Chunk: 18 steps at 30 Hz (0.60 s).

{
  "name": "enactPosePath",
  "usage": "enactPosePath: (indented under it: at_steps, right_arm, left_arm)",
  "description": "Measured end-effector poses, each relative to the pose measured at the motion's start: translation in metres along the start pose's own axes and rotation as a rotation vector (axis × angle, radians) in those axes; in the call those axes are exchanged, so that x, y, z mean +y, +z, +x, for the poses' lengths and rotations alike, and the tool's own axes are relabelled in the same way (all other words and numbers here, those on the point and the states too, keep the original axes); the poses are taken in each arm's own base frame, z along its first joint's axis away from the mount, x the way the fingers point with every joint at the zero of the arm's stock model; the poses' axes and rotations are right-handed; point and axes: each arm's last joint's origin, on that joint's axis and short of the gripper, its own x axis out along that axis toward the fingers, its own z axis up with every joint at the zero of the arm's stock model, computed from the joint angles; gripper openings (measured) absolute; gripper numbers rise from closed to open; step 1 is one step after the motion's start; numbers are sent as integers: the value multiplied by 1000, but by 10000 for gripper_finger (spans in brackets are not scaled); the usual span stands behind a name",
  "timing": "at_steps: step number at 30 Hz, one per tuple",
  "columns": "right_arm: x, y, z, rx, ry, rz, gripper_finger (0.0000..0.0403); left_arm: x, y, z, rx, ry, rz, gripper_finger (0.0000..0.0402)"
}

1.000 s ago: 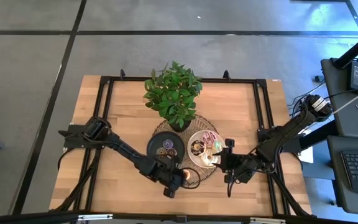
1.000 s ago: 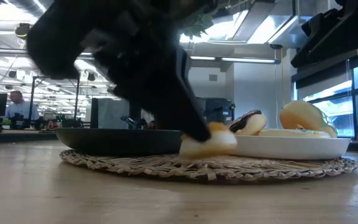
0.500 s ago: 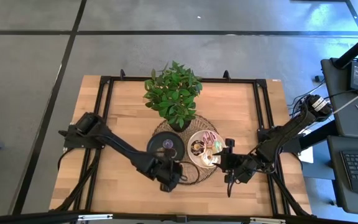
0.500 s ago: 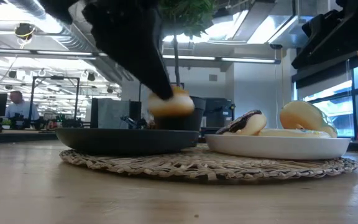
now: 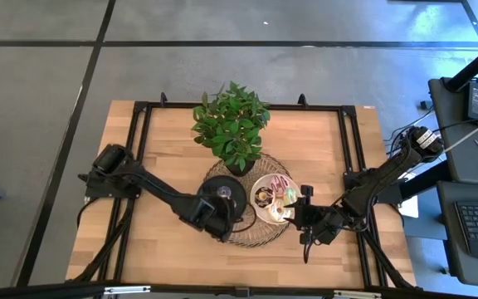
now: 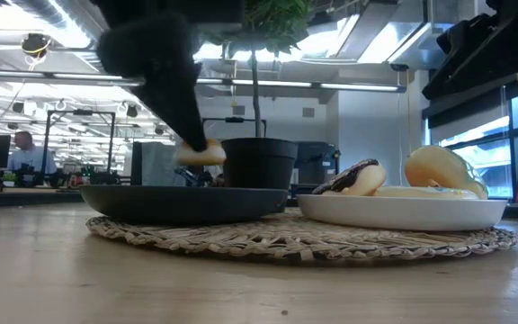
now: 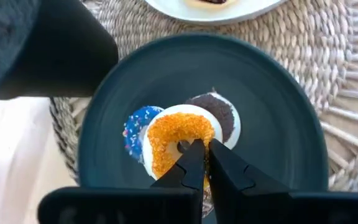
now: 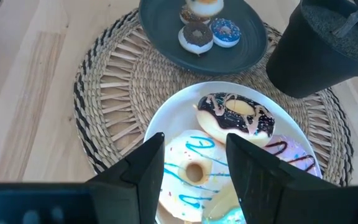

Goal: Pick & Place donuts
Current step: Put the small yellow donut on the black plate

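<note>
- My left gripper [image 7: 199, 163] hangs above the black plate [image 7: 278, 143]; its two fingers are clenched on the rim of the orange-sprinkled donut [image 7: 178, 138], one finger passing through the centre hole.
- In the low view this donut [image 6: 198, 153] hangs clear of the black plate [image 6: 183, 203], which is under it.
- On that plate lie a blue-iced donut [image 7: 135, 129] and a brown-iced donut [image 7: 219, 115], close together, directly beneath the carried one.
- My right gripper [image 8: 194, 163] waits over the white plate [image 8: 163, 127] with its fingers spread and nothing between them.
- The white plate carries a chocolate-iced donut [image 8: 235, 117], a white donut with blue drizzle [image 8: 194, 171] and a pale one with dark drizzle [image 8: 291, 152]. These are visibly larger than those on the black plate.
- Both plates rest on a woven mat [image 5: 247, 237], in front of a potted plant [image 5: 231, 124].
- Handling, as I judge it: the donut looks light, since a pinch on one side holds it. I cannot tell whether it is stiff or soft. Glossy icing may slip.
- Best hold, in my estimate: across the ring wall, one finger inside the hole, as here.
</note>
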Motion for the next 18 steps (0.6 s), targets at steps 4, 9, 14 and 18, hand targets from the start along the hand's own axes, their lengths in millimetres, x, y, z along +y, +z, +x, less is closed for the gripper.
enactPosePath:
  at_steps: [4, 9, 14, 18]
  right_arm:
    - [0, 0, 0, -1, 1, 1, 173]
    - [0, 0, 0, 0, 1, 1, 173]
    - [0, 0, 0, 0, 0, 0, 173]
    - [0, 0, 0, 0, 0, -2, 173]
  left_arm:
    - [7, -5, 13, 26, 15, -59, 10]
    - [11, -5, 19, 48, 8, -90, 9]
    - [12, -5, 19, 36, 25, -112, 12]
    - [12, -5, 19, 27, 37, -111, 23]
